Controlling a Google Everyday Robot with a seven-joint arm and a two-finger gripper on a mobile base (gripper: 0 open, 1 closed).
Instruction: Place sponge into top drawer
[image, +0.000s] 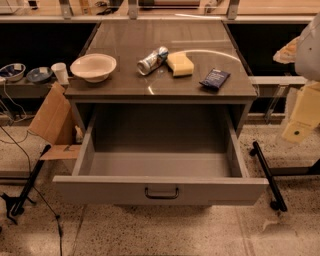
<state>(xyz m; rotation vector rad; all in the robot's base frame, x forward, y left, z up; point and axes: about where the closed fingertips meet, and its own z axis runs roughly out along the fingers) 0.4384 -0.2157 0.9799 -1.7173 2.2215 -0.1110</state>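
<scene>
The pale yellow sponge (180, 64) lies flat on the cabinet top, right of centre, next to a tipped drink can (152, 60). The top drawer (161, 189) is pulled fully open below the counter; its grey inside is bare and its dark bar handle (161, 193) faces me. My open right gripper is in view below a white part of the arm (308, 46) at the right edge, well right of the sponge and above the floor.
A white bowl (93, 67) sits at the counter's left and a dark blue flat packet (215, 79) at its right. A cardboard box (54, 120) leans left of the cabinet. Black stand legs (268, 175) and my gripper's pale yellow fingers (302, 117) are at the right.
</scene>
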